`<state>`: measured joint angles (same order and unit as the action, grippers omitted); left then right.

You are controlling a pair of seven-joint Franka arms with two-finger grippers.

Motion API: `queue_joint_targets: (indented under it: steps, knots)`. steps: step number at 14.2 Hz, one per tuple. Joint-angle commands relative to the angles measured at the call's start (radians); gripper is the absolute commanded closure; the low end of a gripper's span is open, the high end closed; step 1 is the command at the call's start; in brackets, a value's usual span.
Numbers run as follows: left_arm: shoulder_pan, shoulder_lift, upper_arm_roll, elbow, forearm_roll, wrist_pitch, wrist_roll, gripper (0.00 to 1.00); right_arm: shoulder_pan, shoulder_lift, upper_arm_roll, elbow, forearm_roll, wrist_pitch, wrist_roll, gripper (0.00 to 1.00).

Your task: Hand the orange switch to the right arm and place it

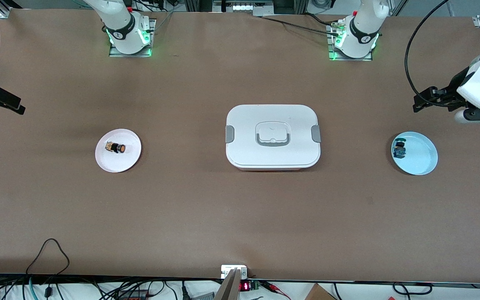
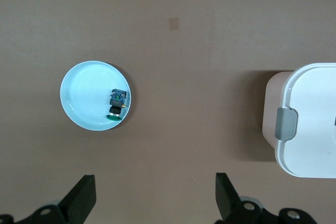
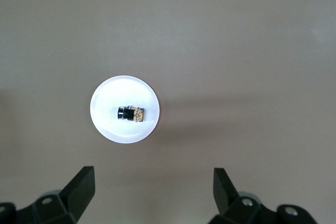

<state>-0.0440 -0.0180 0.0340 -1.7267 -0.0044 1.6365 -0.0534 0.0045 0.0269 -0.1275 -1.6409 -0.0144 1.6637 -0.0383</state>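
The orange switch [image 1: 117, 147] lies on its side on a small white plate [image 1: 118, 166] toward the right arm's end of the table. It also shows in the right wrist view [image 3: 131, 114] on that plate [image 3: 107, 129]. My right gripper [image 1: 18, 107] hangs open and empty over the table edge at that end, well apart from the plate; its open jaws show in the right wrist view [image 3: 153, 171]. My left gripper [image 1: 416, 104] is open and empty over the left arm's end of the table, its jaws also in the left wrist view [image 2: 155, 178].
A light blue plate [image 1: 422, 163] at the left arm's end holds a small blue-and-green switch [image 1: 399, 149], also in the left wrist view [image 2: 117, 104]. A white lidded box [image 1: 272, 137] with grey clasps stands at the table's middle. Cables run along the near edge.
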Motion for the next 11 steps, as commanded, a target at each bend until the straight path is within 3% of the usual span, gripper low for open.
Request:
queue_joint_targets:
  steps: [1, 11]
  knots:
    - [-0.005, 0.001, -0.002, 0.021, 0.026, -0.021, -0.011, 0.0, 0.002, -0.021, 0.005, -0.005, 0.004, -0.005, 0.018, 0.0]
    - [-0.005, 0.001, -0.002, 0.021, 0.026, -0.021, -0.011, 0.0, 0.014, -0.022, 0.008, -0.003, 0.001, -0.028, 0.005, 0.0]
